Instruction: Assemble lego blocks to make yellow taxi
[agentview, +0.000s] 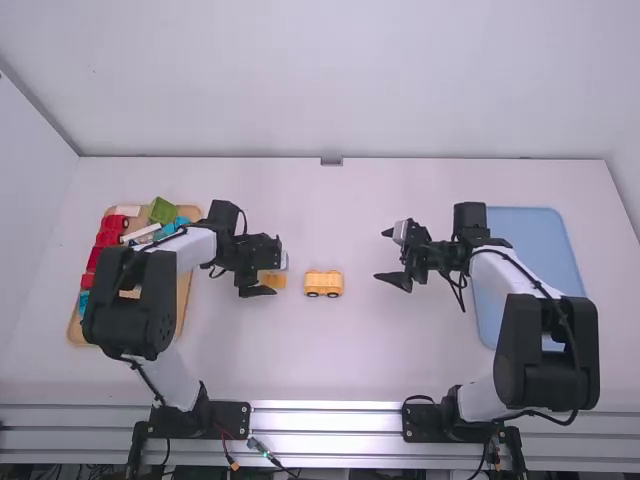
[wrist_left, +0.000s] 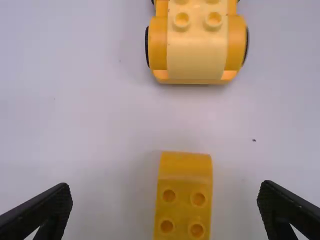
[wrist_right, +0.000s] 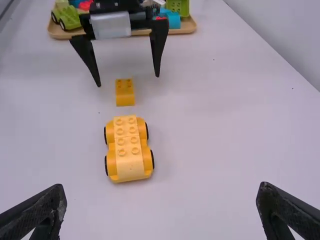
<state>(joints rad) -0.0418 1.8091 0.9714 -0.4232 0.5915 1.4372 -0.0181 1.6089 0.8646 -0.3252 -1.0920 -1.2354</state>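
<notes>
While we see the left gripper (agentview: 279, 273) spread wide, the block (wrist_left: 183, 200) lies between its fingers, apart from both, and the car (agentview: 323, 284) sits just beyond. We find the right gripper (agentview: 380, 255) wide and empty too, the car ahead of it, the block farther off.

Looks like smooth plastic with a soft sheen on the yellow car (wrist_left: 196, 52) and the yellow brick (wrist_left: 184, 197). Appears smooth and matt across the bench (agentview: 340, 350). Resembles pale wood, flat in finish, on the tan tray (wrist_right: 185, 30); seems smooth, matt plastic on the blue tray (agentview: 525, 232). Gleams as ridged bare metal along the rail (agentview: 325, 420). Reads as dull black, faintly rough, on the jaws of the left gripper (agentview: 277, 268) and right gripper (agentview: 384, 255).
</notes>
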